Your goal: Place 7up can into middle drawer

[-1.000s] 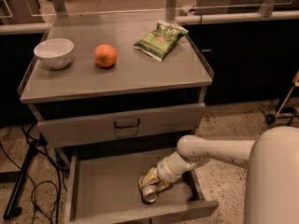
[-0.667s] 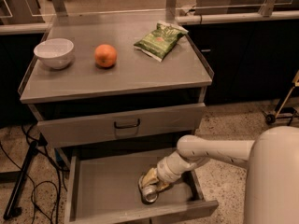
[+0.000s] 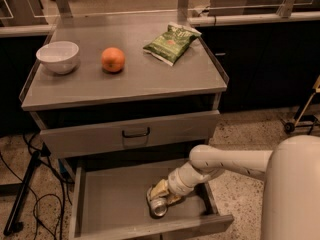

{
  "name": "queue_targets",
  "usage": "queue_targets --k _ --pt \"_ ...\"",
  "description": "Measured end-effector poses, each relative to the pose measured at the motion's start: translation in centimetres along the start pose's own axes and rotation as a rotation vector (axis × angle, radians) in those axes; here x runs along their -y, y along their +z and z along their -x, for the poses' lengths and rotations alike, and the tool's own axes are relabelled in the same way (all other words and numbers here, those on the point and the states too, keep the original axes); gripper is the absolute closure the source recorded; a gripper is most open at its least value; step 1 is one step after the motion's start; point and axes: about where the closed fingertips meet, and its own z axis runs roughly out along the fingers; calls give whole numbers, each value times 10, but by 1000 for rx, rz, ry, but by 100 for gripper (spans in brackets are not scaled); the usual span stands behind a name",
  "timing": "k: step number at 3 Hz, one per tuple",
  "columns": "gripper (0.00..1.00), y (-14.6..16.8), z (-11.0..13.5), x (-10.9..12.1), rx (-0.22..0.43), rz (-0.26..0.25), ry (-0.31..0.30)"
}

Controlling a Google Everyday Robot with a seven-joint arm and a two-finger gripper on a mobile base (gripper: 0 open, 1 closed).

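Note:
The 7up can (image 3: 158, 207) lies on its side inside the open middle drawer (image 3: 110, 196), right of centre, its shiny round end facing me. My gripper (image 3: 163, 194) reaches down into the drawer from the right on a white arm (image 3: 225, 160). Its yellowish fingers (image 3: 159, 187) sit on either side of the can and are letting it go on the drawer's floor. The drawer's front panel (image 3: 150, 229) is at the bottom edge of the view.
Above the open drawer is a closed grey drawer front with a black handle (image 3: 136, 133). On the cabinet top (image 3: 150, 79) stand a white bowl (image 3: 58, 56), an orange (image 3: 113, 59) and a green snack bag (image 3: 170, 43). Cables (image 3: 30, 194) lie on the floor at the left.

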Motion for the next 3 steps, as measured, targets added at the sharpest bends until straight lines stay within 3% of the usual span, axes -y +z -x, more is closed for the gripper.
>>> queue_targets --k 1,3 --pt "4 0 0 0 0 0 0" --pt "0 0 0 0 0 0 0"
